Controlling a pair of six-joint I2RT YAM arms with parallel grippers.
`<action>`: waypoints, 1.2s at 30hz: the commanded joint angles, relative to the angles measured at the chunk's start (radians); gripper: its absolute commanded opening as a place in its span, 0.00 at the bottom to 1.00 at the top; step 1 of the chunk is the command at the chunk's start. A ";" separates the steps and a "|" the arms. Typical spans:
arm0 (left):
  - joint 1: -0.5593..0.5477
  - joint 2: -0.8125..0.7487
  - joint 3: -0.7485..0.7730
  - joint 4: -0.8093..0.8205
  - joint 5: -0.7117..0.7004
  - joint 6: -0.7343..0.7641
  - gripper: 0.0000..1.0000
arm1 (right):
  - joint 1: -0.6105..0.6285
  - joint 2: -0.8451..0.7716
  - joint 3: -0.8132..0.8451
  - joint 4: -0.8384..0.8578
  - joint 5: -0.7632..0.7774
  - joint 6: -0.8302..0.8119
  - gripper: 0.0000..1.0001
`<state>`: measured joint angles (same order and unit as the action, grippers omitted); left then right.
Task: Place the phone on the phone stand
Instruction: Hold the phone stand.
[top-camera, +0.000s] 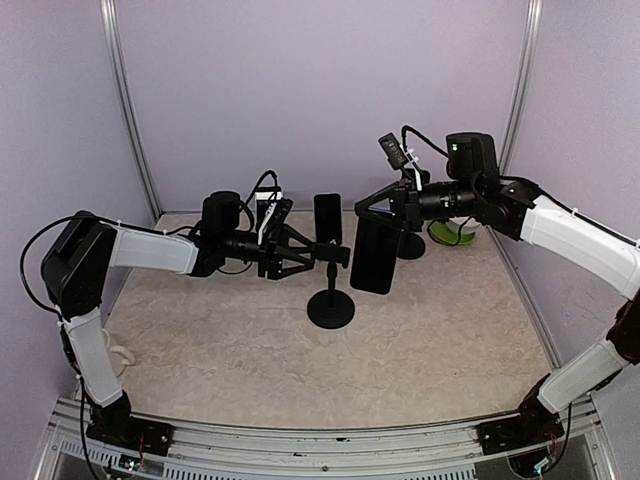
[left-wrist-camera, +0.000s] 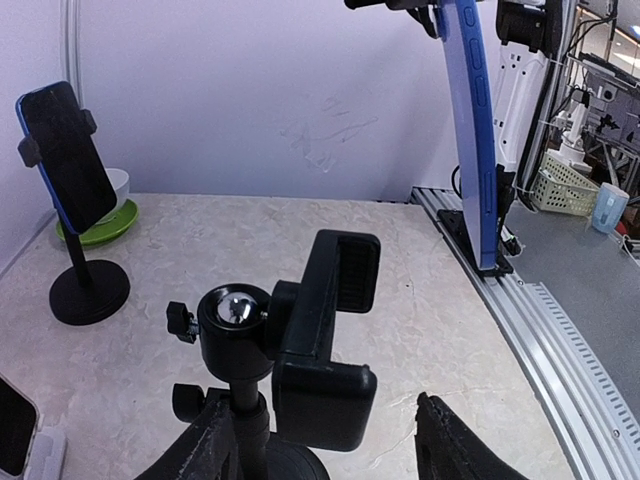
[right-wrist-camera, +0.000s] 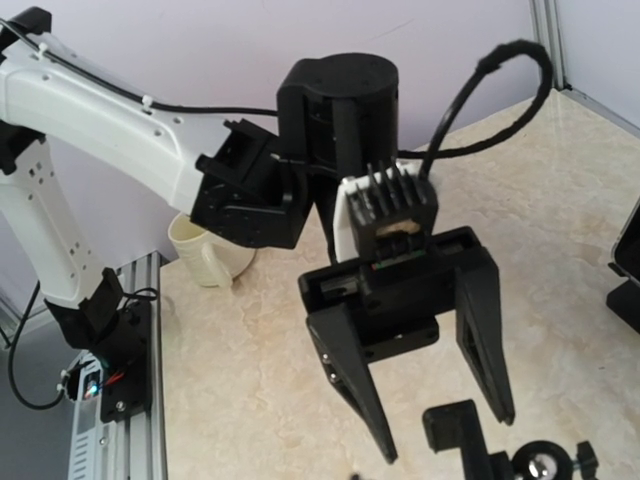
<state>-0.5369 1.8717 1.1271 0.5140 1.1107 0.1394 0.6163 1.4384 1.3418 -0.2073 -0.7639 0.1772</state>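
A cream mug (right-wrist-camera: 205, 255) sits by the left edge, well out of the way. My left gripper (right-wrist-camera: 445, 432) is spread wide, one finger on either side of the phone stand (top-camera: 330, 308) in the middle of the worktop. I cannot tell whether either finger touches it. My right gripper (top-camera: 388, 212) pinches the phone (top-camera: 375, 255) by its top end, so it hangs upright in the air just right of the stand. To seat it well, I judge I should square the phone with the empty cradle (left-wrist-camera: 335, 290), lower it gently, and keep clear of my left fingers. Near the back right corner stand a second phone (left-wrist-camera: 62, 155) on its own stand (left-wrist-camera: 90, 292) and a green plate (left-wrist-camera: 120, 222).
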 joint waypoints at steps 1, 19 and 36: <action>0.005 0.009 0.031 0.024 0.034 -0.010 0.57 | -0.007 0.003 0.016 0.053 -0.020 0.011 0.00; -0.001 0.020 0.055 0.043 0.017 -0.036 0.47 | -0.006 0.012 0.020 0.049 -0.020 0.011 0.00; -0.009 0.030 0.055 0.030 0.011 -0.033 0.14 | -0.007 0.020 0.028 0.051 -0.021 0.012 0.00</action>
<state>-0.5404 1.8877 1.1622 0.5362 1.1221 0.1078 0.6163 1.4555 1.3418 -0.2031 -0.7666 0.1776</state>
